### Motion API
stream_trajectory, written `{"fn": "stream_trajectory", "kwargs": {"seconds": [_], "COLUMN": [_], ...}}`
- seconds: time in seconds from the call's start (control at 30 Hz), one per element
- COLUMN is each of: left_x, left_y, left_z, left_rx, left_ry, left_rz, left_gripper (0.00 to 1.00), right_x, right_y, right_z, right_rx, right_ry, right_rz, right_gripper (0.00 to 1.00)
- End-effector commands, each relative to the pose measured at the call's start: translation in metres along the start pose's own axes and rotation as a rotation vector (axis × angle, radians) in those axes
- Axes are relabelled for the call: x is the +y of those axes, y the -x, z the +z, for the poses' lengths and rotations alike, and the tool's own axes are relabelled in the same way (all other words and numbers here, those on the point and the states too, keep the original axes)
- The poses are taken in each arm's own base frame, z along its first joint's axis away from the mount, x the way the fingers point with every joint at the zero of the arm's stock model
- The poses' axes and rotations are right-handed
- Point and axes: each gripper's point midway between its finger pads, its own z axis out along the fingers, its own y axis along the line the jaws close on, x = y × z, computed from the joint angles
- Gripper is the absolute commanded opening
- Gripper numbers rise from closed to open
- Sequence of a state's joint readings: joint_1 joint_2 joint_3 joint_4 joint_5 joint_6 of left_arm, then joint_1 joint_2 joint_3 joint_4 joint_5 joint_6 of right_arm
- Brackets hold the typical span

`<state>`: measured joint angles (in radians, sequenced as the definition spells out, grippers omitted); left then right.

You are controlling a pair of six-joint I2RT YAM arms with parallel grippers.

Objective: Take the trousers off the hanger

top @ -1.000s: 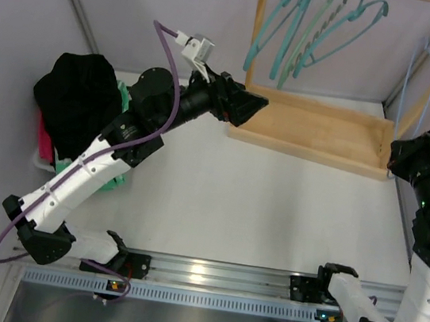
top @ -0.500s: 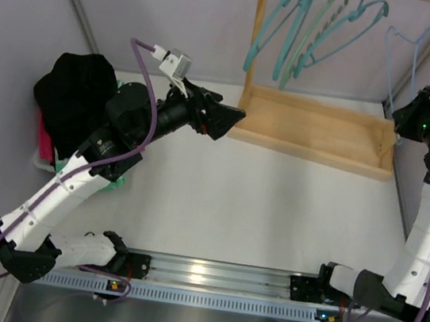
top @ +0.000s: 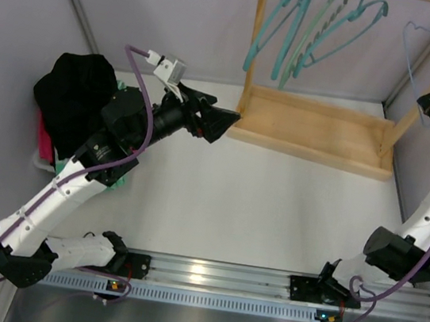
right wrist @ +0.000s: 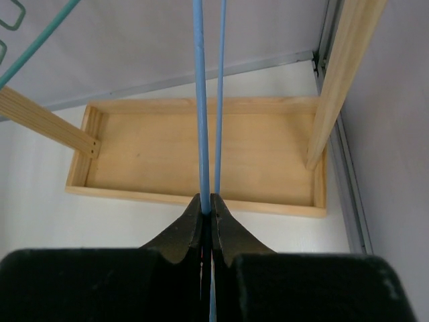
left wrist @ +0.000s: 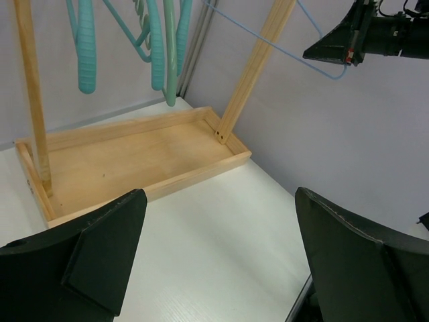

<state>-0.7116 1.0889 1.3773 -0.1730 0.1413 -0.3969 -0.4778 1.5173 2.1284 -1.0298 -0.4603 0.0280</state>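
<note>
The black trousers (top: 75, 101) lie heaped at the far left on top of other cloths, off the hanger. The light-blue wire hanger (top: 418, 47) is bare and held in the air by the rack's right post; it also shows in the left wrist view (left wrist: 268, 44) and the right wrist view (right wrist: 201, 100). My right gripper (top: 428, 101) is shut on the hanger's wire (right wrist: 210, 198), high at the far right. My left gripper (top: 233, 118) is open and empty (left wrist: 220, 201), above the table near the wooden tray's left end, well away from the trousers.
A wooden rack with a tray base (top: 315, 131) stands at the back, with several teal plastic hangers (top: 313, 31) on it. Pink cloth (top: 44, 141) and green cloth (top: 116, 183) lie under the trousers. A metal rail (top: 207, 272) runs along the near edge.
My right arm has moved toward the back with the hanger, bringing it beside the rack's right post. My left gripper has drawn back a little to the left, still open.
</note>
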Motion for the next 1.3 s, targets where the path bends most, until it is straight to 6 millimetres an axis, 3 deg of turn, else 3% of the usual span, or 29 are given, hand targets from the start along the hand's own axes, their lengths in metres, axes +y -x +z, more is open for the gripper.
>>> {"fn": "stream_trajectory", "kwargs": {"seconds": [0.0,0.3,0.33,0.37,0.4,0.5,0.57,0.7,0.83,0.9,1.03,1.07,1.13,1.27], "left_x": [-0.002,0.024,0.023,0.028,0.035,0.053,0.065,0.12,0.173,0.192,0.224,0.226,0.234,0.233], "left_y": [0.021,-0.005,-0.002,-0.011,-0.011,-0.022,-0.026,-0.055,-0.076,-0.083,-0.098,-0.101,-0.105,-0.108], "left_z": [-0.004,0.0,-0.001,-0.001,-0.001,-0.006,-0.009,-0.021,-0.042,-0.051,-0.072,-0.076,-0.083,-0.093], "left_rx": [-0.08,0.063,0.068,0.112,0.121,0.192,0.231,0.392,0.483,0.511,0.581,0.595,0.611,0.607], "left_ry": [-0.008,0.085,0.082,0.093,0.108,0.135,0.156,0.285,0.436,0.508,0.621,0.629,0.669,0.698], "left_rz": [0.029,0.024,0.024,0.014,0.009,-0.01,0.007,-0.015,-0.047,-0.052,-0.027,-0.008,0.013,0.009], "left_gripper": [0.99,0.98,0.99,0.98,0.98,0.98,0.98,0.98,0.98,0.98,0.98,0.98,0.98,0.98], "right_x": [-0.003,-0.028,-0.026,-0.027,-0.027,-0.02,-0.013,-0.009,-0.001,0.0,0.035,0.042,0.066,0.084], "right_y": [0.017,-0.015,-0.016,-0.021,-0.021,-0.022,-0.023,-0.029,-0.048,-0.071,-0.104,-0.118,-0.127,-0.149], "right_z": [0.004,0.024,0.022,0.023,0.021,0.009,-0.002,-0.02,-0.044,-0.049,-0.075,-0.08,-0.094,-0.101], "right_rx": [-0.055,0.018,0.016,0.022,0.017,-0.016,-0.037,-0.055,-0.044,0.006,0.051,0.084,0.073,0.091], "right_ry": [0.041,0.023,0.026,0.028,0.027,0.034,0.037,0.018,0.018,0.03,0.159,0.196,0.292,0.372], "right_rz": [-0.034,-0.043,-0.049,-0.048,-0.053,-0.072,-0.086,-0.095,-0.111,-0.121,-0.162,-0.157,-0.164,-0.149], "right_gripper": [0.0,0.0,0.13,0.24,0.45,0.69,0.75,0.94,0.99,1.0,0.99,0.99,0.99,0.99]}}
